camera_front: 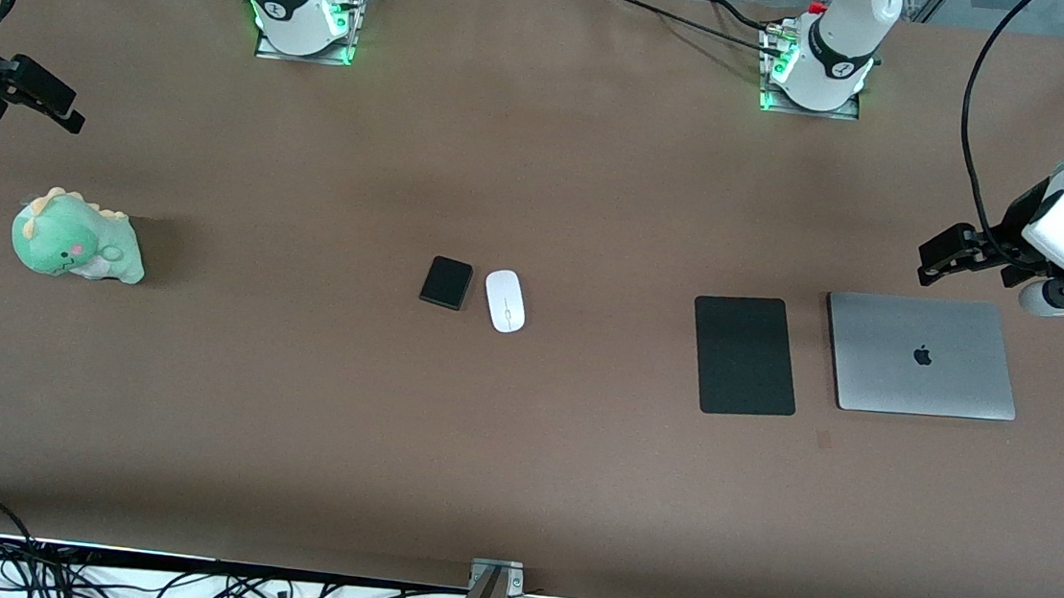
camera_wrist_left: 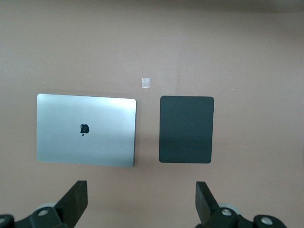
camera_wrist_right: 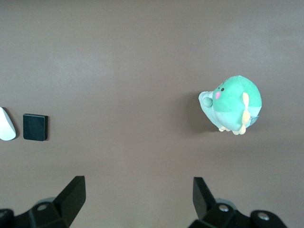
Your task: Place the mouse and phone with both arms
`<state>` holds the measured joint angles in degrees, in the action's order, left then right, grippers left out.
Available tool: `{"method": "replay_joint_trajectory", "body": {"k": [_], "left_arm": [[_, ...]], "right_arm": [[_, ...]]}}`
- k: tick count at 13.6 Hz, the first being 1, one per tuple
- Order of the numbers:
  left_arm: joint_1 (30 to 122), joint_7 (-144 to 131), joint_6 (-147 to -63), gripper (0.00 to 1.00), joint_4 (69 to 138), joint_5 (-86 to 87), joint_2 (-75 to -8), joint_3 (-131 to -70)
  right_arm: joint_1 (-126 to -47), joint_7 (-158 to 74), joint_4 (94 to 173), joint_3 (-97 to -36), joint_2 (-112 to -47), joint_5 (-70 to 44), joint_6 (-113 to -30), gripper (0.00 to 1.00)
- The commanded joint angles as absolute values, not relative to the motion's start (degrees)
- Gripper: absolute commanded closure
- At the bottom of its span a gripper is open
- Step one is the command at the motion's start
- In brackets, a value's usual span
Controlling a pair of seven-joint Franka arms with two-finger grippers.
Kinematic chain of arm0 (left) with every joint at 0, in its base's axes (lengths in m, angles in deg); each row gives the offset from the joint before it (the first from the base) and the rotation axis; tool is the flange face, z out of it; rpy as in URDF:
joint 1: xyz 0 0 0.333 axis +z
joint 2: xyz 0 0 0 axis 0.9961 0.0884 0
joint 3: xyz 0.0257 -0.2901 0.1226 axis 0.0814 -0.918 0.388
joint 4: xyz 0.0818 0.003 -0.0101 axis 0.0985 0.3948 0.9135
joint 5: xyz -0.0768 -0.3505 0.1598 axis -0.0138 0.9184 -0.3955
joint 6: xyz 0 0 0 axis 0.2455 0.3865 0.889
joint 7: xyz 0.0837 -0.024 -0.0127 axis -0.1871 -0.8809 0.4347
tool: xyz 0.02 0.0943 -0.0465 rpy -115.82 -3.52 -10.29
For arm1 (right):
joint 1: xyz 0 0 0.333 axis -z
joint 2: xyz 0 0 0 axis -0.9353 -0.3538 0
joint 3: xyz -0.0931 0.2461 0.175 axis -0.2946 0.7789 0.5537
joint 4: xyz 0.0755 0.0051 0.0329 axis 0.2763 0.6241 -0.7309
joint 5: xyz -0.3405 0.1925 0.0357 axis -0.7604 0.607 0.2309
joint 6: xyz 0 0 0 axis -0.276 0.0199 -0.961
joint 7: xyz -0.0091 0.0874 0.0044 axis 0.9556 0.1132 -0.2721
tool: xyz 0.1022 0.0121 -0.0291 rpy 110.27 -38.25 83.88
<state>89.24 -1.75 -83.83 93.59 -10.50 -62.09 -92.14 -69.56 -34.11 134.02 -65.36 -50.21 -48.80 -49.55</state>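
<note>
The white mouse (camera_front: 505, 301) and the black phone (camera_front: 447, 282) lie side by side at the table's middle, the phone toward the right arm's end. Both also show at the edge of the right wrist view, the phone (camera_wrist_right: 35, 127) and part of the mouse (camera_wrist_right: 5, 124). My left gripper (camera_front: 952, 253) is open and empty, up over bare table beside the laptop; its jaws stand wide apart in the left wrist view (camera_wrist_left: 141, 202). My right gripper (camera_front: 41, 98) is open and empty, up over the table at the right arm's end (camera_wrist_right: 139, 197). Both are well away from the mouse and phone.
A thin black mouse pad (camera_front: 744, 355) and a closed silver laptop (camera_front: 921, 355) lie side by side toward the left arm's end. A green plush dinosaur (camera_front: 74, 245) sits toward the right arm's end. A small tape mark (camera_front: 825, 440) lies nearer the front camera than the pad.
</note>
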Motion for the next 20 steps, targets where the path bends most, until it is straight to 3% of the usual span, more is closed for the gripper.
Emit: {"method": "replay_joint_trajectory", "body": {"k": [1,14,20], "left_arm": [[88.9,-2.0,-82.9,0.00,92.5,-10.5,-62.2,-92.4],[88.7,-2.5,-83.0,0.00,92.4,-11.1,-61.6,-97.2],[88.6,-2.8,-83.2,0.00,92.1,-12.9,-57.0,-97.5]], "right_arm": [[-69.7,-34.8,133.8,-65.2,-49.5,-49.6,-48.6,0.00],[-69.8,-34.2,134.3,-65.1,-50.2,-49.6,-48.7,0.00],[-70.2,-34.0,134.6,-64.4,-51.5,-49.7,-49.2,0.00]]}}
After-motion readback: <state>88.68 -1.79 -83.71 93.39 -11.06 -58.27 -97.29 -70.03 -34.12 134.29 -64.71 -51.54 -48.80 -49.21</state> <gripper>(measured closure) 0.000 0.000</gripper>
